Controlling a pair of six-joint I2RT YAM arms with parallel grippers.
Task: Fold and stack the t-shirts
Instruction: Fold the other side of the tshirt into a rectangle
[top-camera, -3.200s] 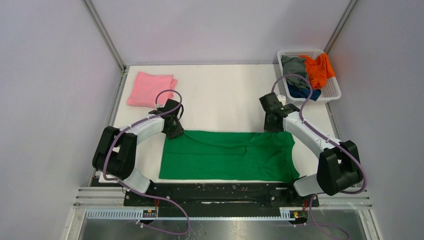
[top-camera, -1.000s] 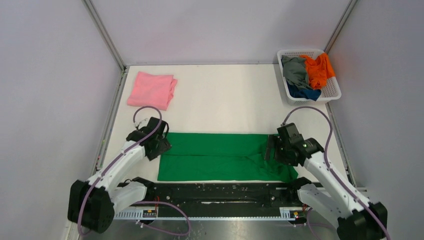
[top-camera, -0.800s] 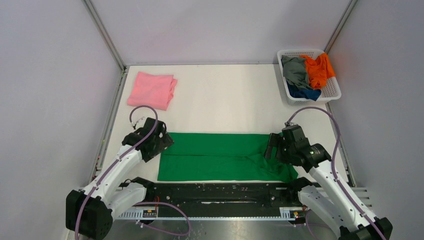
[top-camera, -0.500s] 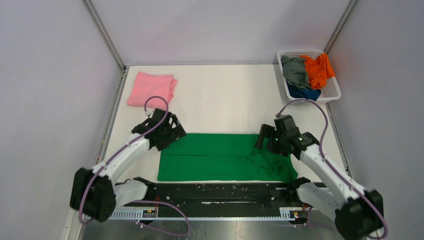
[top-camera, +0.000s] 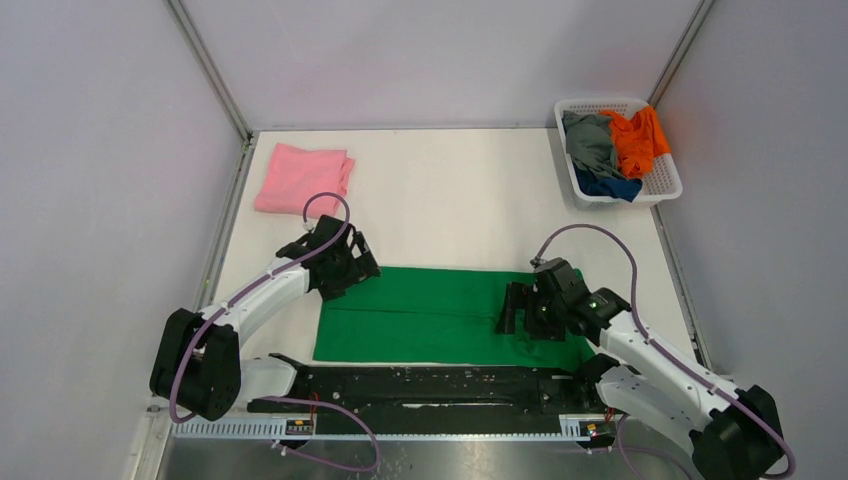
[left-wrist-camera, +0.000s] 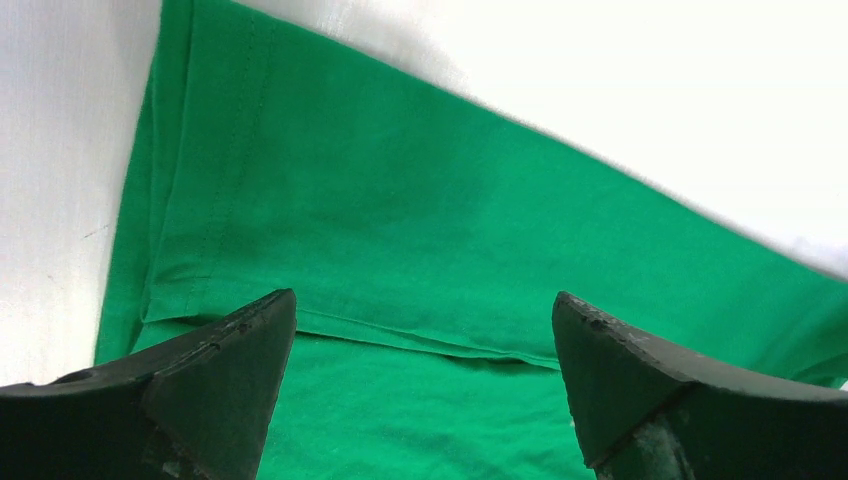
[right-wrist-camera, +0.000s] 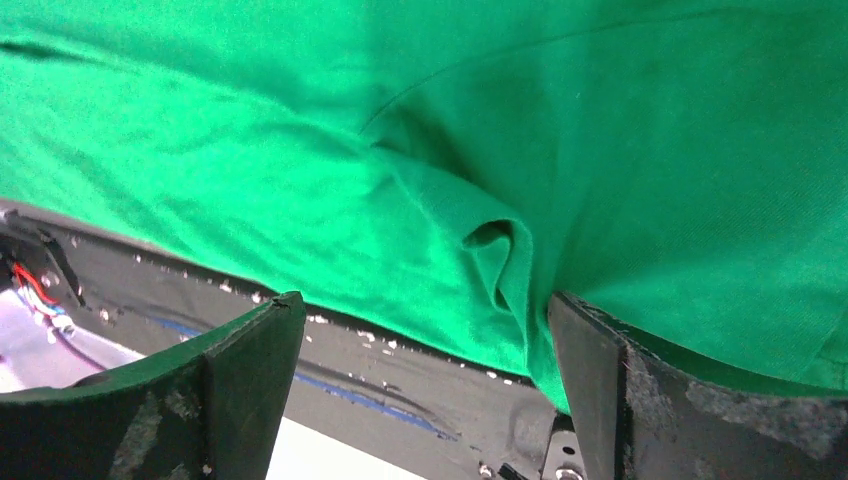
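A bright green t-shirt (top-camera: 440, 315) lies folded into a long band across the near part of the table. My left gripper (top-camera: 352, 268) hovers open above its far left corner; the left wrist view shows the green cloth (left-wrist-camera: 420, 230) flat beneath the spread fingers. My right gripper (top-camera: 520, 312) hangs open over the shirt's right part, where the right wrist view shows green cloth (right-wrist-camera: 480, 150) with a small pucker near the front edge. A folded pink t-shirt (top-camera: 302, 180) rests at the far left. Orange (top-camera: 636, 138), grey (top-camera: 590, 142) and dark blue (top-camera: 606, 185) t-shirts lie crumpled in the basket.
The white slatted basket (top-camera: 664, 188) stands at the far right corner. Grey walls enclose the table on three sides. A black rail (top-camera: 440, 378) with the arm bases runs along the near edge, right below the green shirt.
Both grippers have let go of the green shirt. The left one is again at the far left corner. The right one shifted toward the near edge over the shirt.
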